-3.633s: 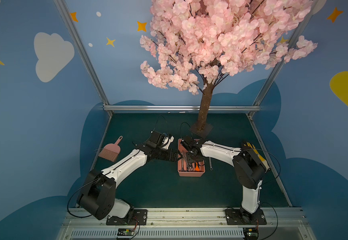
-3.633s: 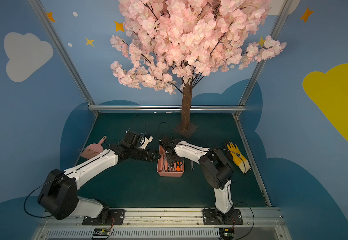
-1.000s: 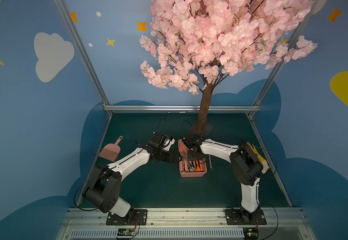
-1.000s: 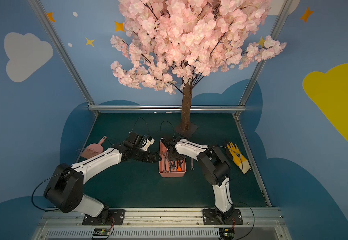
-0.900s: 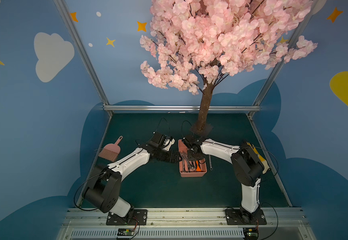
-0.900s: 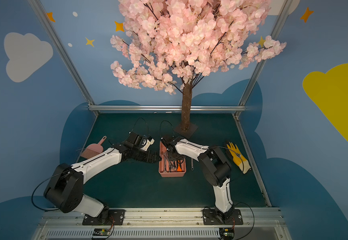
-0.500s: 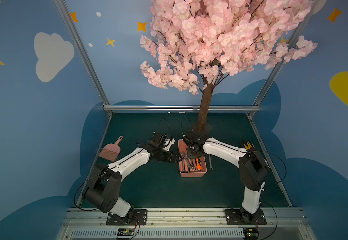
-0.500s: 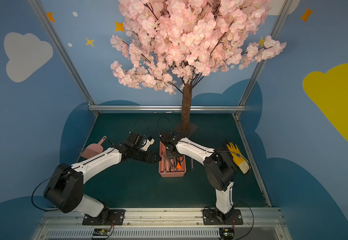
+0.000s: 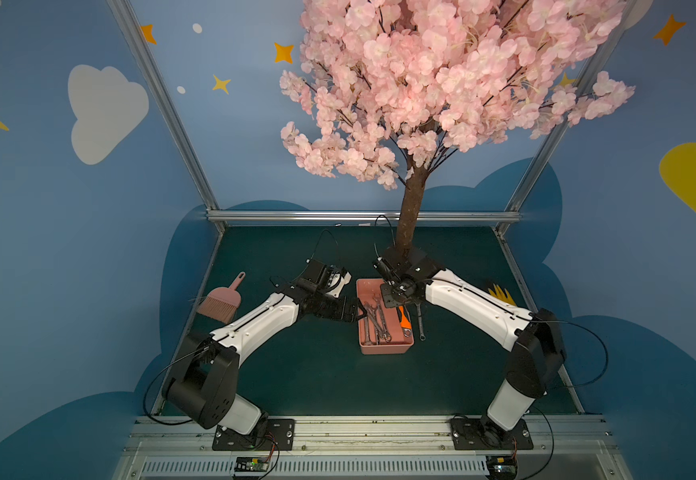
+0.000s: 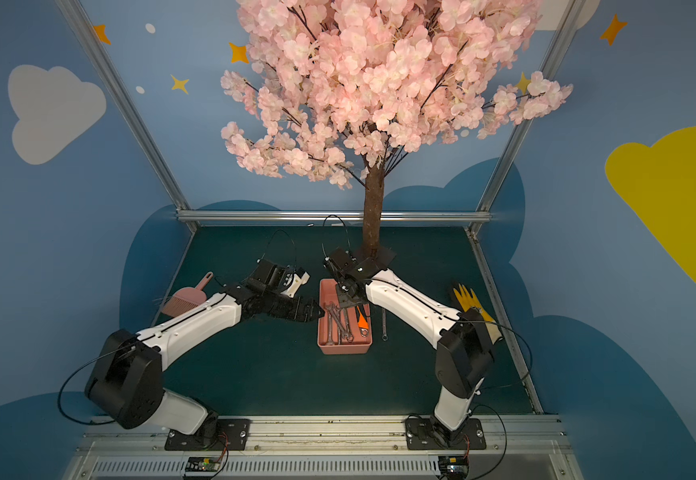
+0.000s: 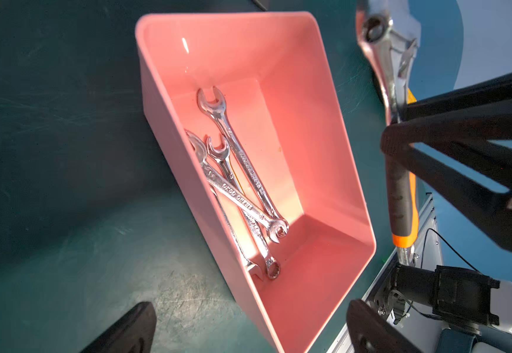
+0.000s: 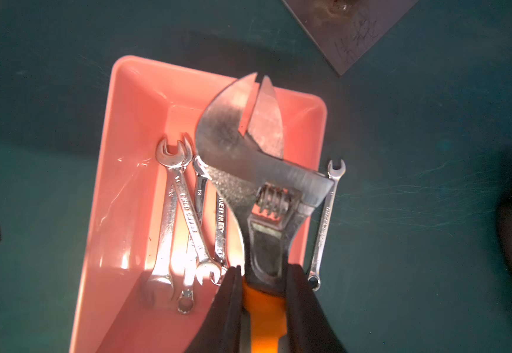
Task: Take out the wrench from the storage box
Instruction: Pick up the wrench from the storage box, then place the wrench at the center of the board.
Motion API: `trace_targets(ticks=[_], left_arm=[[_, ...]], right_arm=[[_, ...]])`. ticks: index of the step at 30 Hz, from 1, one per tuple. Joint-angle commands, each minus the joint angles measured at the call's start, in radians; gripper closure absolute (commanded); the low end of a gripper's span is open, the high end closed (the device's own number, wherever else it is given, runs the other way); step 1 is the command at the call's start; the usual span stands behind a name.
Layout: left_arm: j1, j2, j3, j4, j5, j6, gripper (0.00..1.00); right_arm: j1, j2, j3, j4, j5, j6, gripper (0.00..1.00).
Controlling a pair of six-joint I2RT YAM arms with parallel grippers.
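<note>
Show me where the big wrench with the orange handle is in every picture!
In a top view: the orange-handled wrench shows mid-scene, at the storage box's right-arm side.
In a top view: the wrench likewise, by the box.
Left wrist: the wrench shows past the box's rim.
Right wrist: centre, handle in the right gripper, head before the box.
Shared landmark: the pink storage box.

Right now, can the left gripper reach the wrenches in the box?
Probably yes: the left gripper is open beside the box, the wrenches lie uncovered along its near wall, and the right gripper holds the adjustable wrench over the far side.
</note>
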Motion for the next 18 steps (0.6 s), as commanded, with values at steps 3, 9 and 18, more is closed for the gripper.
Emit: trace_targets(ticks=[3, 9, 18], left_arm=[[-0.036, -0.054, 0.075, -0.069, -0.025, -0.015, 0.00], [-0.086, -0.029, 0.127, -0.070, -0.041, -0.042, 0.00], [-0.116, 0.021, 0.143, -0.054, -0.054, -0.069, 0.00]], right_arm=[[-0.090, -0.149, -0.082, -0.050, 0.047, -0.038, 1.00], [-0.228, -0.226, -0.263, 0.046, -0.028, -0.071, 1.00], [-0.355, -0.146, -0.440, 0.297, -0.109, -0.153, 1.00]])
